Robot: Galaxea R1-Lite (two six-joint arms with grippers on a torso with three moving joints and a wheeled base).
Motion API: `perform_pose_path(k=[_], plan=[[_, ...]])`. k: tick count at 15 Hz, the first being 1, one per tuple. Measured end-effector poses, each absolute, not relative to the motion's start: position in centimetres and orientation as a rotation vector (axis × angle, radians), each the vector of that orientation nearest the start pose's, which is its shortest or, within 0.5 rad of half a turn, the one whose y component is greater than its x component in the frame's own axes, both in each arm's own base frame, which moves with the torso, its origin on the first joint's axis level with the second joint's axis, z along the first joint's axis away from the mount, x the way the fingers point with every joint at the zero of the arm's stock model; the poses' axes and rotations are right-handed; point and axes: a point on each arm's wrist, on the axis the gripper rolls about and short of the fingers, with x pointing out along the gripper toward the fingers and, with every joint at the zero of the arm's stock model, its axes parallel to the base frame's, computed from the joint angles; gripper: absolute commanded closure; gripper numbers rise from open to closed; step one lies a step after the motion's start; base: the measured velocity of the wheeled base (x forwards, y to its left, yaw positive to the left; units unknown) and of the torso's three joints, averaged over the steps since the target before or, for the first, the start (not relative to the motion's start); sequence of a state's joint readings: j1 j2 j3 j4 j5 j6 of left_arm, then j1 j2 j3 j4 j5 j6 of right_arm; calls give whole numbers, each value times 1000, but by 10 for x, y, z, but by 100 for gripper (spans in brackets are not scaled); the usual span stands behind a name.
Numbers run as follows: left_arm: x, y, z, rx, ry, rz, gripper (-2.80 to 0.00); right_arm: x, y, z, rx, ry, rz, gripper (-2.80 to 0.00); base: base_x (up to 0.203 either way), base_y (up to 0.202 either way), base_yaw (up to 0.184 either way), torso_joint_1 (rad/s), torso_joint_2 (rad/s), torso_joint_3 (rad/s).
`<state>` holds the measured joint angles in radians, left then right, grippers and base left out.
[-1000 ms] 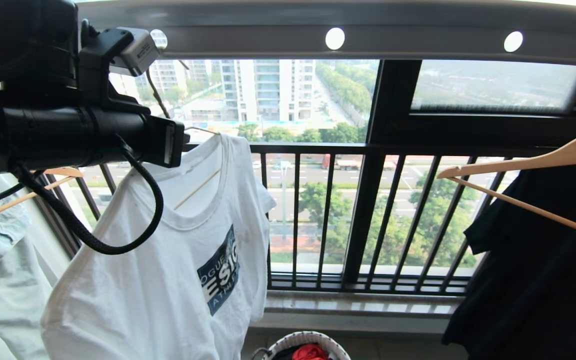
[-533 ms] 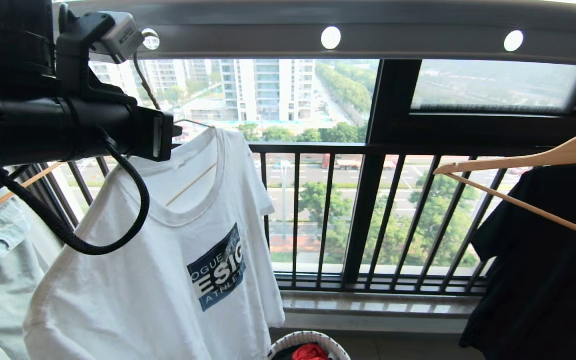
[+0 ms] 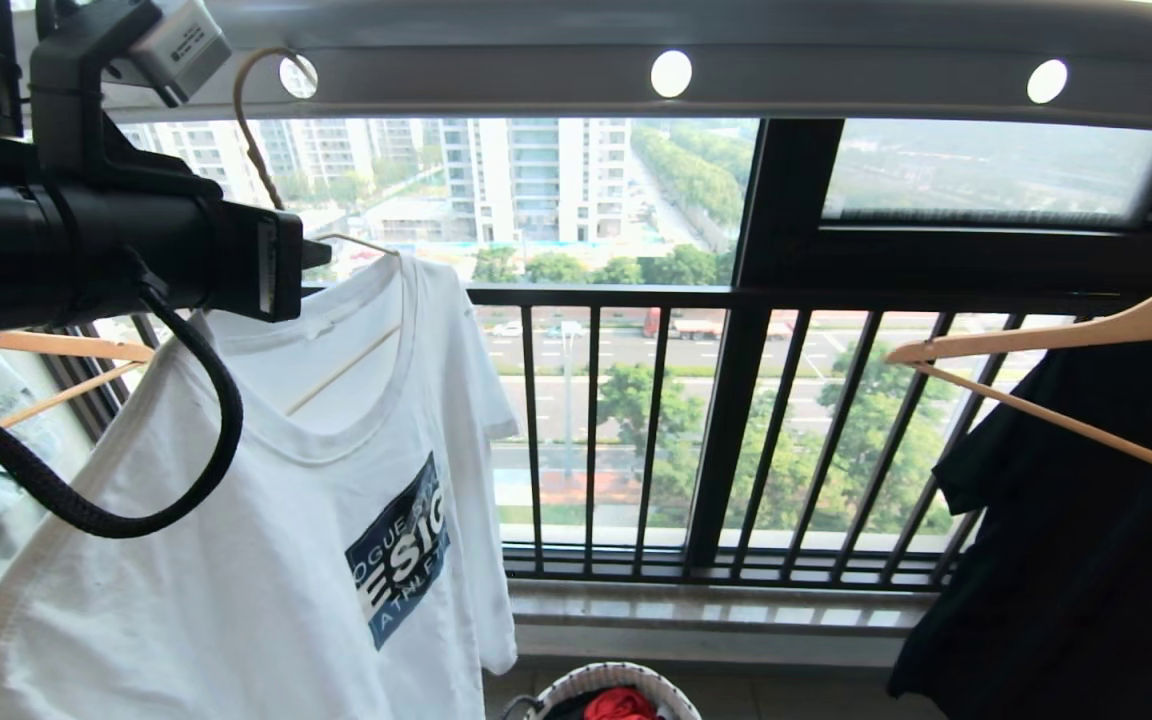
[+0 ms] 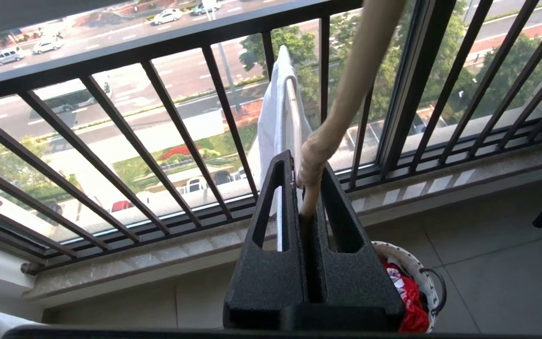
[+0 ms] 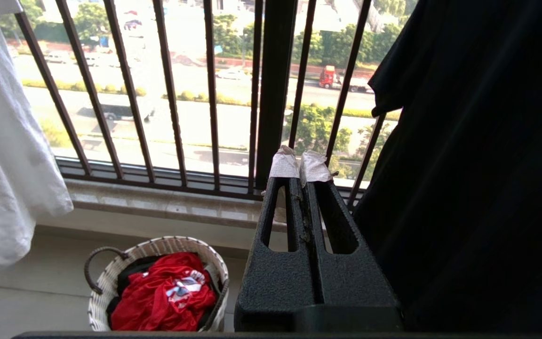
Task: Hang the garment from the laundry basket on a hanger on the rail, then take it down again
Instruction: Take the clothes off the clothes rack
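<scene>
The rail (image 3: 836, 75) ran off both sides of the head view, the left gripper's fingertips showed past the left arm's bulk there, and the laundry basket (image 3: 626, 680) was cut off at the bottom edge. The garment (image 3: 266, 540) hung on the hanger (image 3: 254, 150) directly below that gripper, which was clamped on the hanger's twisted neck. The right gripper (image 5: 301, 165) was clenched on nothing, above the basket beside a black shirt (image 5: 478, 165).

One white T-shirt (image 3: 266, 520), one basket (image 5: 158, 282), three hangers, one black shirt (image 3: 1086, 540).
</scene>
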<state>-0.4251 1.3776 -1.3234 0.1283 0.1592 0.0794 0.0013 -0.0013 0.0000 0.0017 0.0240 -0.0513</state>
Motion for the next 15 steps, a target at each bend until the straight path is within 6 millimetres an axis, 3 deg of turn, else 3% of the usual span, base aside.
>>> perform_pose_path(k=[10, 15], plan=[[189, -81, 352, 128, 116, -269, 0, -23, 1, 75, -51, 0, 25, 0, 0, 0, 0, 0, 0, 0], [156, -69, 350, 126, 179, -290, 0, -23, 1, 75, -51, 0, 25, 0, 0, 0, 0, 0, 0, 0]])
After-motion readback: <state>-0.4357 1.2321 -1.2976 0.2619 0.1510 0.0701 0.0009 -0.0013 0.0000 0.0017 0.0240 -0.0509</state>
